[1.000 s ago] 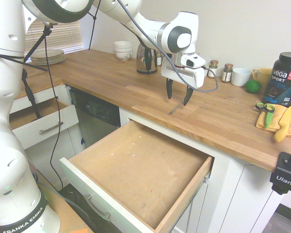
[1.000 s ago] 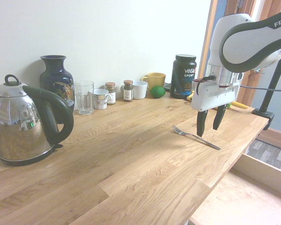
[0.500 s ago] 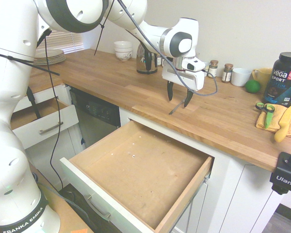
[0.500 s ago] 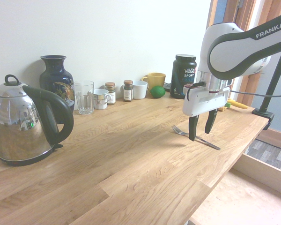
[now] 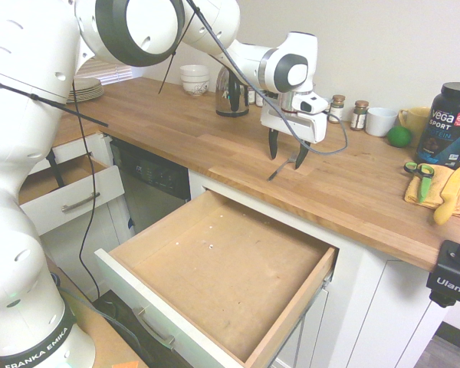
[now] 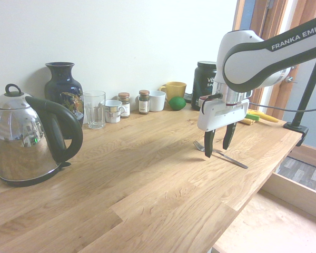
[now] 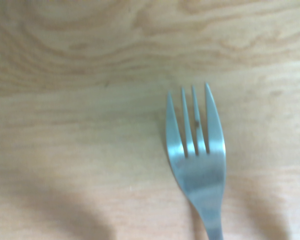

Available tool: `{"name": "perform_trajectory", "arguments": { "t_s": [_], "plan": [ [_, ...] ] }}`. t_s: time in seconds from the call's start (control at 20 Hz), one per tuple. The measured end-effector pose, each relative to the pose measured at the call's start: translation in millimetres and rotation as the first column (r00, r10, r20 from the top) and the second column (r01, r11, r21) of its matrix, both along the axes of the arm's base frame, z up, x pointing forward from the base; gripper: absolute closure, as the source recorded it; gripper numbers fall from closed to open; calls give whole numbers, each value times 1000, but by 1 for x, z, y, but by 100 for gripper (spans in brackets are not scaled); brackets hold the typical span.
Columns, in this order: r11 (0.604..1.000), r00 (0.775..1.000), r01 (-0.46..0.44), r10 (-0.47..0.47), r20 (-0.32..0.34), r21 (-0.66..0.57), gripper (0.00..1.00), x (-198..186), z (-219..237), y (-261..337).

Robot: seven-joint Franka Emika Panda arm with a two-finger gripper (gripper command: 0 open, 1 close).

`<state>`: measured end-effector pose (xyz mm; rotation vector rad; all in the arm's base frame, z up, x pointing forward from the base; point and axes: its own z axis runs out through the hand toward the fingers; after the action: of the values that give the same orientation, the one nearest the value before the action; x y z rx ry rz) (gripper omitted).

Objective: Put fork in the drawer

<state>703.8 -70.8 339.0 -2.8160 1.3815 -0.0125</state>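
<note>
Spread wide and pointing straight down, the hand (image 6: 216,146) hangs well above the fork (image 6: 221,154), one finger on either side of it near the tines; nothing is pinched yet. The fork lies flat on the wooden worktop (image 5: 215,146), just back from the edge above the drawer (image 5: 218,268).

From where I stand, the worry is the thinness of that fork. Lying flush on the wood, it gives the fingers little to bite on; they could close over it, scrape the worktop, or tip one end up and flick it away. A grip that near the tines might also let the handle droop and swing.

Nearest me, the big drawer is pulled out and holds nothing but a few pale specks on its bottom. Further off, the smaller drawer (image 5: 69,195) stands open too; I can't see anything in it. At the back wall, the drinking glass (image 6: 95,109) looks empty, and the mugs' (image 6: 157,100) insides are hidden.
</note>
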Motion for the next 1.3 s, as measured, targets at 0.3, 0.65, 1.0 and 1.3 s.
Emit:
{"name": "perform_trajectory", "arguments": {
  "t_s": [0.3,0.65,1.0,1.3],
  "plan": [
    [1000,1000,1,-1,-7,-3,100,6,0,-3],
    [1000,1000,-1,1,-15,-1,100,6,-2,-1],
    [1000,1000,-3,3,-21,4,100,4,-7,2],
    [1000,1000,-7,8,-21,6,100,5,-7,7]
  ]
}}
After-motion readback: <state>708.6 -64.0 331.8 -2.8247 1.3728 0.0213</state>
